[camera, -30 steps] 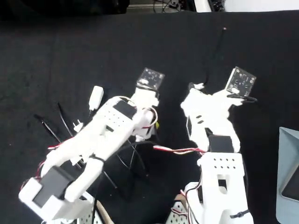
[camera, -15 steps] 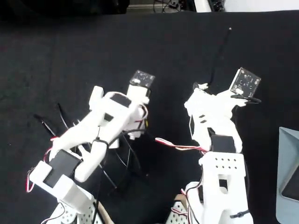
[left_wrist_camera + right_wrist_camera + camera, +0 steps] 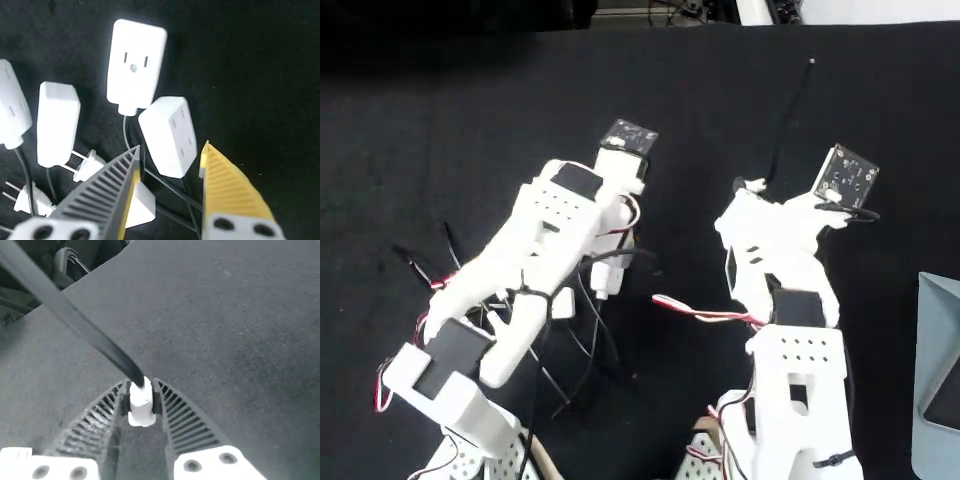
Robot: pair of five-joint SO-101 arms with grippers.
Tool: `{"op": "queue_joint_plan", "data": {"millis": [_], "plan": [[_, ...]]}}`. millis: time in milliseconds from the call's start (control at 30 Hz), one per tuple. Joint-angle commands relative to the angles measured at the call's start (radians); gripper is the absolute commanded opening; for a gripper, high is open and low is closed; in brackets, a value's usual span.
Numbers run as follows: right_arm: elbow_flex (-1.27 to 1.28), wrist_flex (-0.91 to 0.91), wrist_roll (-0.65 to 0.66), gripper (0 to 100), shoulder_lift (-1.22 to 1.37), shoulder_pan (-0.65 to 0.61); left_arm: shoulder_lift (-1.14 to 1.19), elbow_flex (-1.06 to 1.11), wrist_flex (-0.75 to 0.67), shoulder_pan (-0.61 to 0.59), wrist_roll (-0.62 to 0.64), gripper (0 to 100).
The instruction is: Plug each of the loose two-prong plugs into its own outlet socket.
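two grippers are seen over a black table (image 3: 440, 120). the left gripper (image 3: 170, 148) is held with its fingers spread above a cube-shaped outlet socket (image 3: 167, 135). a flat socket (image 3: 136, 65) is seen just beyond it, and a loose two-prong plug (image 3: 89, 167) near it. a white plug (image 3: 140, 409) on a black cable (image 3: 75, 320) is pinched between the right gripper's (image 3: 140, 390) fingers, apart from the sockets.

The left gripper (image 3: 171, 147) swung over the white plastic outlet sockets (image 3: 136, 65); the right gripper (image 3: 141, 390), holding a small white plug (image 3: 141, 407), shifted slightly.
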Motion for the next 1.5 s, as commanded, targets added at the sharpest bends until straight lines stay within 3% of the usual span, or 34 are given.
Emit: {"op": "queue_joint_plan", "data": {"millis": [0, 200, 367, 733, 867, 1100, 1467], "plan": [[-0.064, -0.018, -0.006, 1.3, 0.001, 0.006, -0.005, 0.007, -0.020, -0.039, -0.011, 20], [-0.064, -0.017, -0.006, 1.3, 0.001, 0.006, -0.006, 0.117, -0.137, -0.117, -0.037, 20], [-0.064, -0.015, -0.006, 1.3, -0.001, 0.006, -0.015, 0.128, -0.150, -0.159, -0.074, 20], [-0.062, -0.015, -0.006, 1.3, -0.001, 0.006, -0.048, 0.028, -0.035, -0.008, -0.021, 20], [-0.062, -0.015, -0.006, 1.3, -0.001, 0.006, -0.052, 0.031, -0.035, -0.010, 0.011, 20], [-0.062, -0.015, -0.006, 1.3, -0.001, 0.005, 0.044, 0.096, -0.126, -0.079, 0.012, 20], [-0.062, -0.015, -0.006, 1.3, -0.001, 0.005, 0.133, 0.096, -0.189, 0.016, 0.066, 20]]}}
